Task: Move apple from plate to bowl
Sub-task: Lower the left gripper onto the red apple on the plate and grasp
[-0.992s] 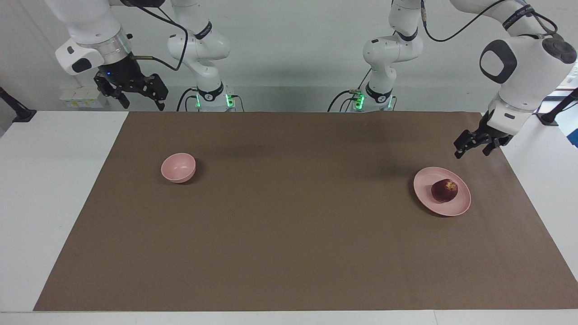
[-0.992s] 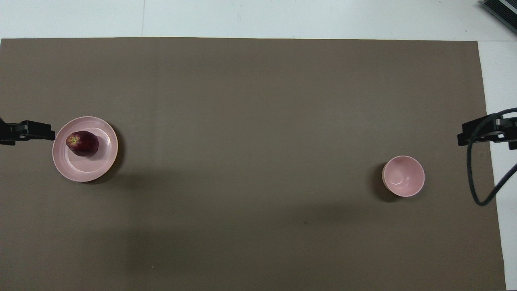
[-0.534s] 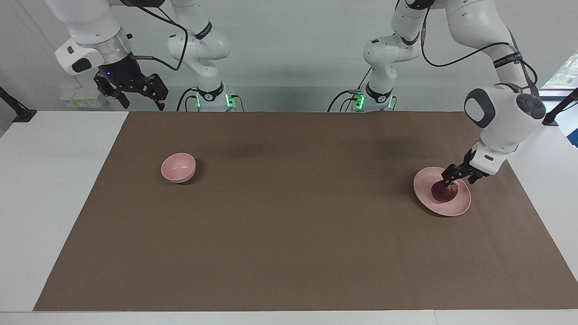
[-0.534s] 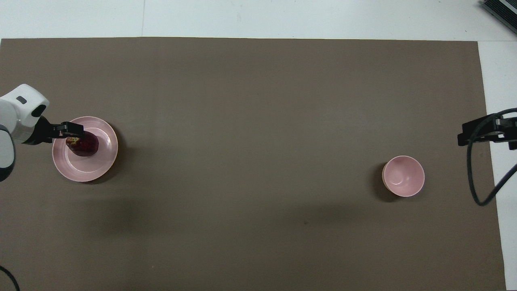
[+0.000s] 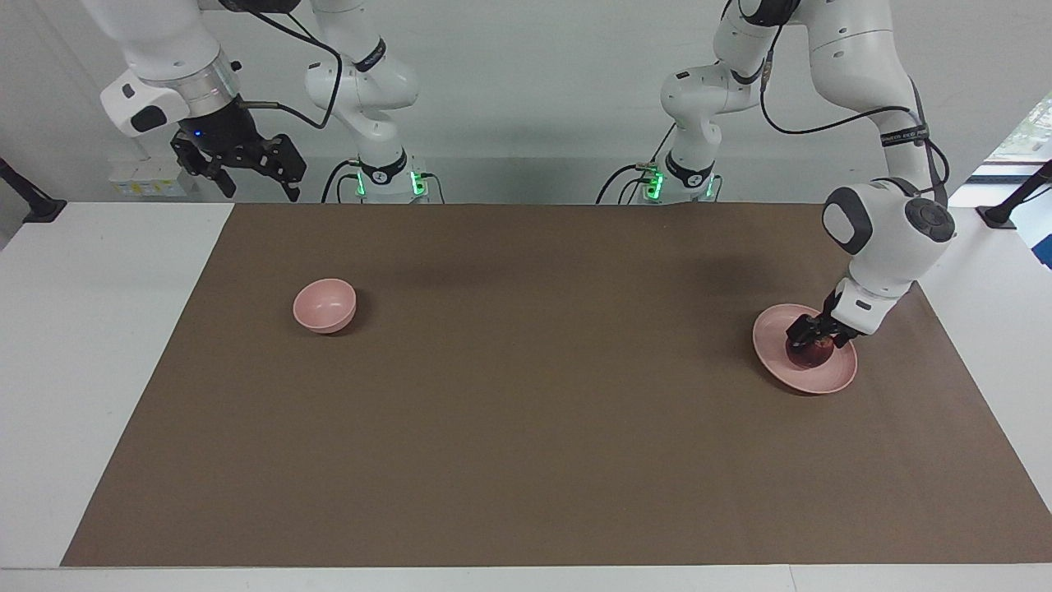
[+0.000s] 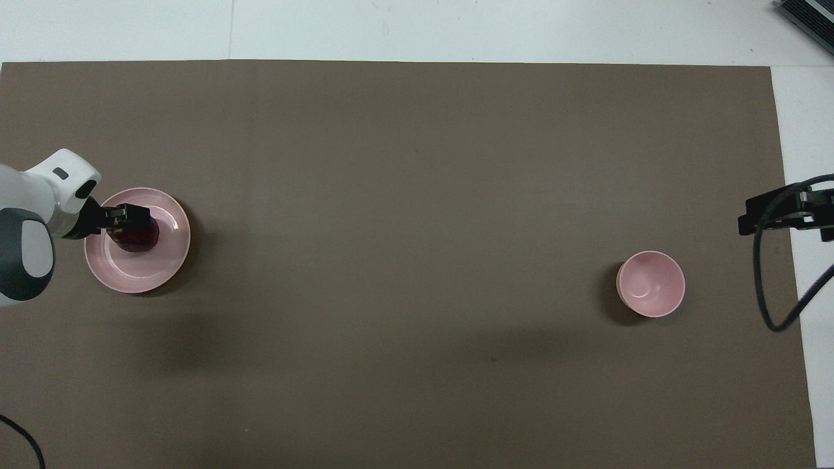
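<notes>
The dark red apple (image 5: pixel 810 354) lies on the flat pink plate (image 5: pixel 801 374) toward the left arm's end of the table. My left gripper (image 5: pixel 810 339) is down on the apple's top, right against it; the apple still rests on the plate. In the overhead view the left gripper (image 6: pixel 124 215) covers part of the apple (image 6: pixel 138 237) on the plate (image 6: pixel 150 273). The small deep pink bowl (image 5: pixel 325 305) stands empty toward the right arm's end and also shows in the overhead view (image 6: pixel 651 284). My right gripper (image 5: pixel 256 189) waits open, raised over the mat's edge.
A brown mat (image 5: pixel 526 395) covers most of the white table (image 5: pixel 99 345). The right arm's black cable (image 6: pixel 775 306) hangs near the mat's edge beside the bowl.
My left arm has swung in from beside the plate and come down onto the apple. The apple, the plate, the bowl and the right arm have not moved.
</notes>
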Available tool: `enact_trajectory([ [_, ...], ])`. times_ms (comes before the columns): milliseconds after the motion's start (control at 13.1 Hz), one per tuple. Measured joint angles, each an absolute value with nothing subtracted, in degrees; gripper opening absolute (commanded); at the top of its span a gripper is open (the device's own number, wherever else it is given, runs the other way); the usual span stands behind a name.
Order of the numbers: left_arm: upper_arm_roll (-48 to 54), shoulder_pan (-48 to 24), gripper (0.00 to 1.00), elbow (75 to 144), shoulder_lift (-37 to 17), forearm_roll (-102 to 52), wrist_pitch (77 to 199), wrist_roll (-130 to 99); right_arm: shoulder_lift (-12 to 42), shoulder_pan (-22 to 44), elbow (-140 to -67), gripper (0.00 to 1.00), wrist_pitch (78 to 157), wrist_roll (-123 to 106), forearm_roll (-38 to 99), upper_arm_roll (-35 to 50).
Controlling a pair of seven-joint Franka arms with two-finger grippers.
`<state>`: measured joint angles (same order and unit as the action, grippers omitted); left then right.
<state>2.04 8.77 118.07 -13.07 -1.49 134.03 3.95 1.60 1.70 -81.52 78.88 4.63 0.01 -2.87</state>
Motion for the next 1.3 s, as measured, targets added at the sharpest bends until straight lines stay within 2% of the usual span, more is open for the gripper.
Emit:
enact_trajectory([
  [611,2.04,8.77,1.00,119.68,-13.07,-1.49,135.18,3.95,1.60,1.70,-81.52,1.00,78.61,4.63,0.01,-2.89],
  [687,2.05,8.77,0.86,119.74,-13.07,-1.49,135.22,3.95,1.60,1.70,-81.52,1.00,78.61,4.63,0.01,-2.90],
  [840,2.06,8.77,0.21,119.78,-13.07,-1.50,135.22,3.70,1.59,1.69,-81.52,1.00,78.61,4.63,0.01,-2.91],
  [916,2.03,8.77,0.00,119.77,-12.97,-1.49,135.22,3.29,1.59,1.69,-81.52,1.00,78.61,4.63,0.01,-2.91],
  [1298,2.19,8.49,0.00,119.85,-12.77,-1.50,135.22,2.71,1.59,1.68,-81.52,1.00,78.61,4.63,0.01,-2.92],
])
